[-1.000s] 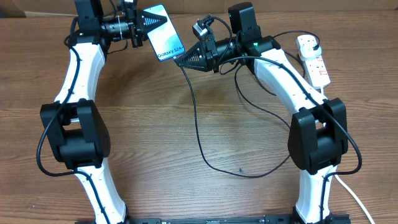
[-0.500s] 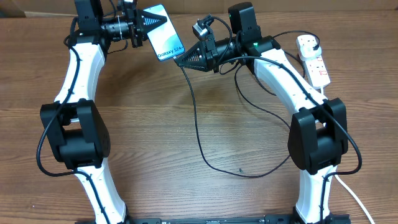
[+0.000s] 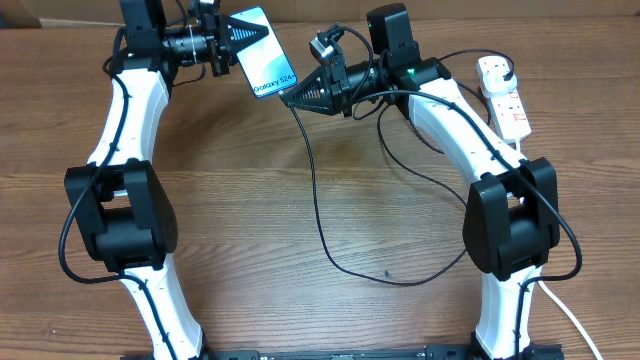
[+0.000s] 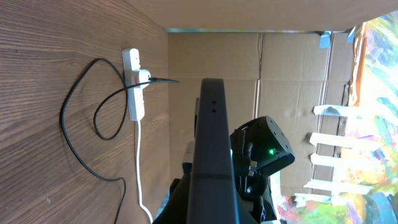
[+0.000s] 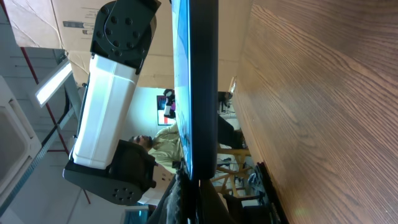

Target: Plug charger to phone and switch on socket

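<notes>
My left gripper point(image 3: 232, 40) is shut on the phone point(image 3: 262, 52) and holds it up off the table at the back, blue screen up, the "Galaxy S24" end toward the right arm. My right gripper point(image 3: 292, 96) is shut on the connector tip of the charger point(image 3: 318, 205) and presses it against that short end. In the right wrist view the phone point(image 5: 202, 81) stands edge-on just above my right gripper point(image 5: 194, 194). From the left wrist, the phone point(image 4: 211, 143) partly hides my right gripper. The charger's white plug point(image 3: 499, 68) sits in the socket point(image 3: 508, 103).
The black cable loops across the middle of the wooden table point(image 3: 250, 240) and back up to the white power strip point(image 4: 132, 84) at the far right. Its thick white cord point(image 3: 568, 315) runs along the right arm's base. Cardboard boxes point(image 4: 280, 68) stand behind the table.
</notes>
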Tool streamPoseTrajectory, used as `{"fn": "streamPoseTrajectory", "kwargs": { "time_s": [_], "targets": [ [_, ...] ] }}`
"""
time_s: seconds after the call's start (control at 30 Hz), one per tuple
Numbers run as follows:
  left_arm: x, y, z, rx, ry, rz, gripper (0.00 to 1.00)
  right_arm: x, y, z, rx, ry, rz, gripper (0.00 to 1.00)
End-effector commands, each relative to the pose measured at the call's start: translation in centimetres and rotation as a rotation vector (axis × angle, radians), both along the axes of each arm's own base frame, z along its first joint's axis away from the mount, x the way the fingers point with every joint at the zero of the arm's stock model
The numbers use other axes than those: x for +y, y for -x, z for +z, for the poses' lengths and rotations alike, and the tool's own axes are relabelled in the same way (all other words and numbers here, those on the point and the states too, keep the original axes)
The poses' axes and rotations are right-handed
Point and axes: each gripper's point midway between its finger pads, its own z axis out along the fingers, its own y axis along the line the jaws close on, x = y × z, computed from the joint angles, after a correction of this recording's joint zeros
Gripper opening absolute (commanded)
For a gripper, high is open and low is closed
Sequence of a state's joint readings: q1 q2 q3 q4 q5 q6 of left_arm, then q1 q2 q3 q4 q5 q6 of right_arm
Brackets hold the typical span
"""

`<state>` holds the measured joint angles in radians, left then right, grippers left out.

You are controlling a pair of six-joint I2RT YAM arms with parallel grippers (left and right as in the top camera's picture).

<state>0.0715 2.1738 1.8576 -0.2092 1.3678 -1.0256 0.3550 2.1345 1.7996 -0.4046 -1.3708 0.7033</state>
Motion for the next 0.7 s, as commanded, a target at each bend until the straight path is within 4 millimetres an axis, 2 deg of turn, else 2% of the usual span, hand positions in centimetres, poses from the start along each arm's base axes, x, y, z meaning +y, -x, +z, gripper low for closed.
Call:
{"fn": "streamPoseTrajectory", "kwargs": {
  "time_s": [0.0,0.3,0.67],
  "targets": [
    [-1.4,0.7,0.8,-0.020,0.017,-0.057,0.04,-0.1,-0.4,0.2,-0.017,0.015,-0.029,0.04],
    [-2.5,1.0,0.8,-0.038,0.013,-0.079,0.04,-0.1,-0.6,0.1,-0.003,0.026,-0.044,0.04],
    [-2.7,1.6,1.1,-0.050,0.028,-0.111,0.04,-0.7,-1.3,0.1,-0.011,0.026,-0.065,0.04]
  ]
}}
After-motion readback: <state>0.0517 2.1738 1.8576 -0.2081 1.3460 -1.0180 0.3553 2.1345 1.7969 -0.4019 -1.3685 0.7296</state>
